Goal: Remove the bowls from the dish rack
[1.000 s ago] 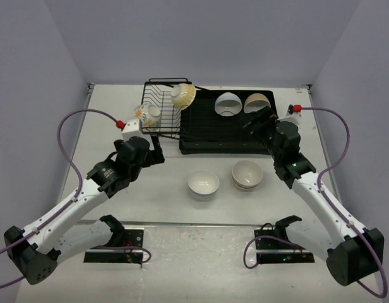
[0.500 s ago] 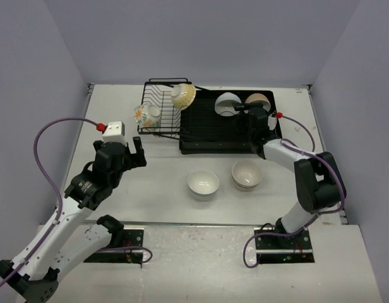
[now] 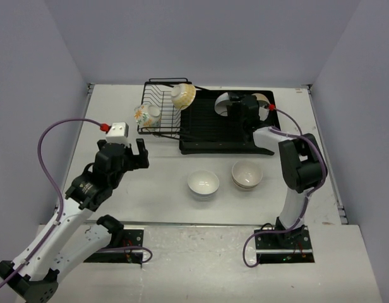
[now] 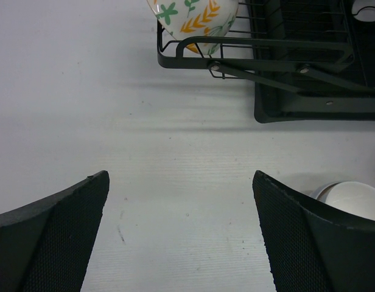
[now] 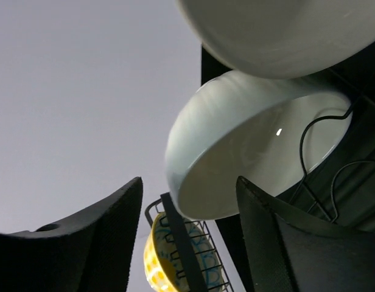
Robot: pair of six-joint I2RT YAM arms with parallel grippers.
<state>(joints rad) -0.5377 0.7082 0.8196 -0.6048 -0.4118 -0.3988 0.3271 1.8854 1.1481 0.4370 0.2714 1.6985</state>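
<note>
The black dish rack (image 3: 161, 112) joins a black drain tray (image 3: 213, 136). A yellow patterned bowl (image 3: 183, 96) and a flowered bowl (image 3: 146, 115) sit in the rack. A white bowl (image 3: 223, 105) and a beige bowl (image 3: 263, 97) stand on edge in the tray. My right gripper (image 3: 240, 108) is open at the white bowl (image 5: 254, 152), whose rim lies between its fingers (image 5: 96, 243). The beige bowl (image 5: 285, 30) is above it and the yellow bowl (image 5: 169, 264) beyond. My left gripper (image 4: 181, 176) is open and empty over bare table, near the flowered bowl (image 4: 196, 18).
On the table in front of the tray stand a white bowl (image 3: 203, 183) and a stack of cream bowls (image 3: 247, 173). The white bowl's edge shows in the left wrist view (image 4: 352, 198). The rack's frame (image 4: 254, 48) is just beyond my left gripper.
My right arm has swung forward over the tray and its open gripper has reached the white bowl. My left arm has moved slightly to the left.
</note>
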